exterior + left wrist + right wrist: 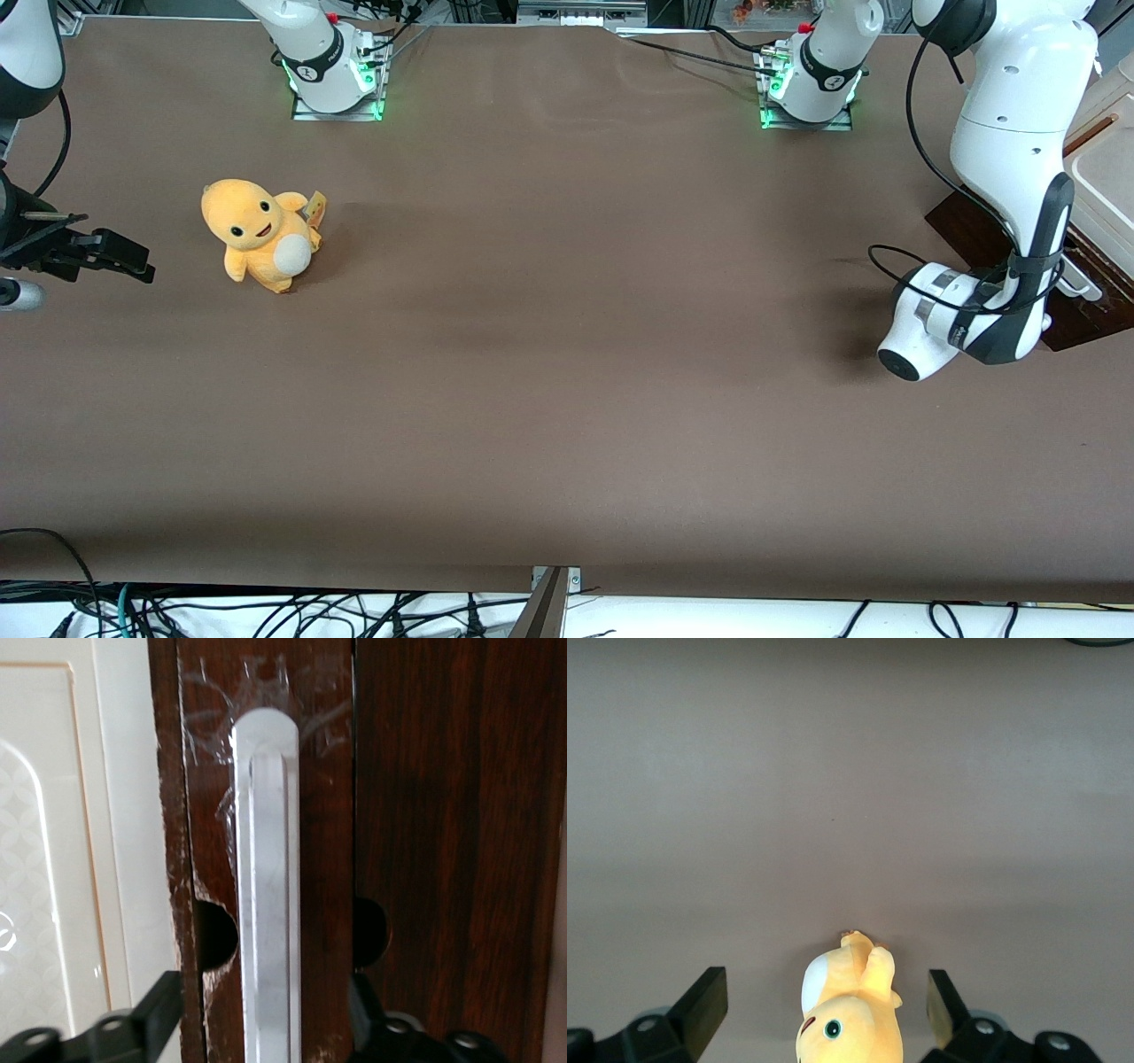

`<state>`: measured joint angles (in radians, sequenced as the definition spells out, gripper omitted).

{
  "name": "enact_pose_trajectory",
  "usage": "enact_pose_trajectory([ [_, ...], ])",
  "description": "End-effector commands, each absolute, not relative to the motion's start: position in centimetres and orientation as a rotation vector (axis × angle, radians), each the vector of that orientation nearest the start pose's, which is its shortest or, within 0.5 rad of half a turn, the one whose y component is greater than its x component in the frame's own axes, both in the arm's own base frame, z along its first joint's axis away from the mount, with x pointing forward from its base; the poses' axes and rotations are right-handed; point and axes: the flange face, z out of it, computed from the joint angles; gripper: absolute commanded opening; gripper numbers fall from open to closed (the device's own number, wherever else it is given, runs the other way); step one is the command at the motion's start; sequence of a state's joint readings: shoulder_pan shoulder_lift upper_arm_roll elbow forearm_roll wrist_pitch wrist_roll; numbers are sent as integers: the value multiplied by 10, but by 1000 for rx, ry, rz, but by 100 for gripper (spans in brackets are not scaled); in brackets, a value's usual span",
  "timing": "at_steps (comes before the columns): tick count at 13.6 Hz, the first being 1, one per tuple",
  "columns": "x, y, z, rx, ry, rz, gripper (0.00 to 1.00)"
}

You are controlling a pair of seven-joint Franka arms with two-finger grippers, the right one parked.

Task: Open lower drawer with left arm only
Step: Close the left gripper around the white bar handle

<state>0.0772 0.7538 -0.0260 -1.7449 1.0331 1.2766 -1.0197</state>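
A large white jointed robot arm with dark-grey joint covers (1010,177) reaches down at the working arm's end of the brown counter (567,354), its wrist bent toward a cabinet at the counter's edge. There sits the dark brown glossy wooden lower drawer (328,815), looking shut or nearly so.

In the left wrist view, the black end effector (266,1014) faces the drawer front squarely and close. Its two fingers (164,1005) are spread wide and hold nothing. The long white-silver bar handle (266,886) lies straight ahead, centred in the gap between them. The handle's long axis crosses the line between the fingers, so closing would likely pinch the bar across its narrow width.

Toward the parked arm's end of the counter stands a small orange plush toy with a pale belly (259,233).
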Motion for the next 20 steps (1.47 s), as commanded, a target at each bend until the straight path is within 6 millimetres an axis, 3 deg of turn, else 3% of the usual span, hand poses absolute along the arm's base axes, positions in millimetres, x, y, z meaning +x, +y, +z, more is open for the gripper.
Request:
enact_pose_trajectory([
  [1,543,146,170,-1587,-519,471,69],
  [3,544,148,167,-1586,-512,468,62],
  [6,544,148,165,-1591,-510,465,40],
  [10,545,146,164,-1598,-508,461,19],
  [13,546,145,164,-1601,-514,461,8],
  [20,549,132,166,-1608,-505,451,4],
])
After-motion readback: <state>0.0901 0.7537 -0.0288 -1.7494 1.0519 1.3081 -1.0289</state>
